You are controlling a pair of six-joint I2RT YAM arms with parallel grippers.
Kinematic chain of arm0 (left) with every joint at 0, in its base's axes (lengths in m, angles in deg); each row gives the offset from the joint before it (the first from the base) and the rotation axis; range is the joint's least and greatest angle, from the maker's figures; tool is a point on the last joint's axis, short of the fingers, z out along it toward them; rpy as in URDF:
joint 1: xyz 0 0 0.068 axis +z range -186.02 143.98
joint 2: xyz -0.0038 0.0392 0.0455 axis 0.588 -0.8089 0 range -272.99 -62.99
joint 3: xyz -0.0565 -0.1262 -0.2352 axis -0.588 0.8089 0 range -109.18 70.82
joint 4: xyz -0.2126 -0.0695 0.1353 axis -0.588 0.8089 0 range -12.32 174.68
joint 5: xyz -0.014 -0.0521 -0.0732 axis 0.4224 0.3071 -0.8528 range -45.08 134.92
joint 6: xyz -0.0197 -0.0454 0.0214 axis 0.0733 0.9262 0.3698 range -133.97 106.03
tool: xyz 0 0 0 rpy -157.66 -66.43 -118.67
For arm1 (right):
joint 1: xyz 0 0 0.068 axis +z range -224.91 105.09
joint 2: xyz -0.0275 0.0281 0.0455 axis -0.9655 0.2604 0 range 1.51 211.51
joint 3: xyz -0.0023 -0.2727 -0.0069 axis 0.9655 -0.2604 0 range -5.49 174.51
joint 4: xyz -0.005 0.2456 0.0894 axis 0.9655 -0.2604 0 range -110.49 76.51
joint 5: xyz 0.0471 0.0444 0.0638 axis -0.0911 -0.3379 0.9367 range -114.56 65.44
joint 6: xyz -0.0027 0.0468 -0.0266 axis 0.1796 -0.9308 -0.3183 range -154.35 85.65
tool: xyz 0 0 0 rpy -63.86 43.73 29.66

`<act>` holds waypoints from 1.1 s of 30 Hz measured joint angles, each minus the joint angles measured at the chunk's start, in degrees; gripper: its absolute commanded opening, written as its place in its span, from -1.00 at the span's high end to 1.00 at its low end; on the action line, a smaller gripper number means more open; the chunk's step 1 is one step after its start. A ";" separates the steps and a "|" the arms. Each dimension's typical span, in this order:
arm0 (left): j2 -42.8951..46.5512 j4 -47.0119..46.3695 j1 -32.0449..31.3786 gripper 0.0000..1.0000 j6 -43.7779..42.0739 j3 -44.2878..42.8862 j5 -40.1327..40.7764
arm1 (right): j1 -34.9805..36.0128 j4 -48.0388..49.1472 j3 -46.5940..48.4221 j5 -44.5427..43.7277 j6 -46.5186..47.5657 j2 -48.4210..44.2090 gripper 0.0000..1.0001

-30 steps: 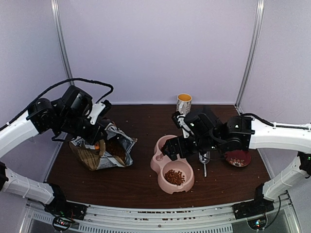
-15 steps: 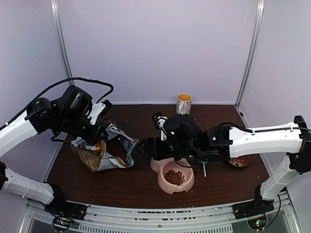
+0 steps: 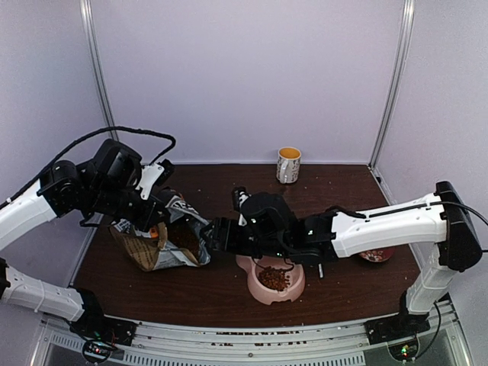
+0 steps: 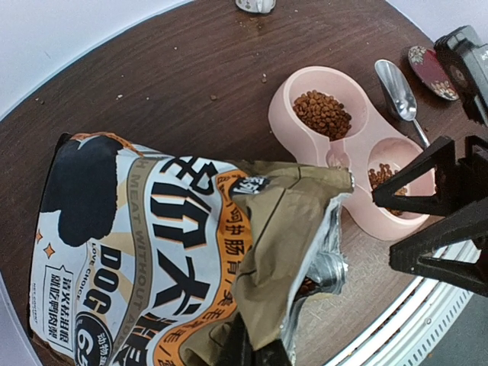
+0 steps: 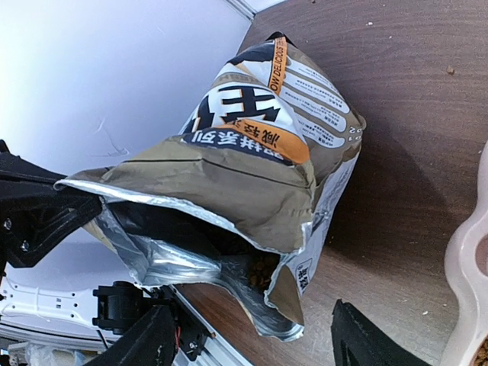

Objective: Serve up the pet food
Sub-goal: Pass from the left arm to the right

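Observation:
The pet food (image 3: 274, 278) fills the near cup of the pink double bowl (image 3: 252, 284); in the left wrist view, kibble (image 4: 322, 113) lies in both cups. More kibble (image 5: 263, 267) shows inside the open brown bag (image 3: 160, 242), which leans on the table's left side. My left gripper (image 3: 155, 223) is shut on the bag's upper edge (image 4: 267, 229), holding the mouth up. My right gripper (image 3: 217, 235) is open just right of the bag's foil-lined mouth (image 5: 191, 244). Its two fingers flank the lower lip and touch nothing.
A metal scoop (image 4: 398, 84) lies on the table right of the bowl. Beyond it sits a dark red dish (image 3: 375, 254) with some kibble. A yellow-lined mug (image 3: 288, 164) stands at the back. The metal rail (image 3: 252, 339) runs along the near edge.
My right arm has swung left from over the bowl to the bag's mouth, and its jaws have narrowed somewhat. The left gripper and the bag have stayed put.

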State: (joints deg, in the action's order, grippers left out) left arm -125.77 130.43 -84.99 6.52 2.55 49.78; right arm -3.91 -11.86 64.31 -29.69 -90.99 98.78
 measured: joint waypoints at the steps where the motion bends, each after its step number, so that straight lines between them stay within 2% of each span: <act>1: 0.02 -0.11 0.00 1.00 0.02 0.11 0.00 | 0.00 0.72 0.00 0.31 -0.83 0.55 -0.36; 10: 0.66 -0.94 0.00 1.00 0.02 1.03 -0.22 | 0.00 1.86 0.72 0.57 -5.25 5.22 -0.17; 15: 1.29 -1.81 0.00 1.00 0.02 1.90 -0.59 | -0.39 1.60 3.89 0.61 -6.40 8.98 0.05; 20: 2.03 -2.25 0.00 1.00 0.00 2.73 -0.87 | -1.01 2.08 5.75 0.66 -7.10 11.41 0.38; 27: 3.06 -2.97 0.00 1.00 -0.07 3.80 -1.66 | -2.32 1.70 7.78 0.90 -6.88 12.37 0.99; 33: 3.76 -3.37 0.00 1.00 -0.94 4.26 -1.97 | -2.78 0.42 8.04 1.33 -6.56 12.35 1.00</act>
State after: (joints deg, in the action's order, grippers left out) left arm -122.01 127.07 -84.99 5.58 6.81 47.81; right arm -6.68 -11.44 72.35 -28.36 -97.55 111.13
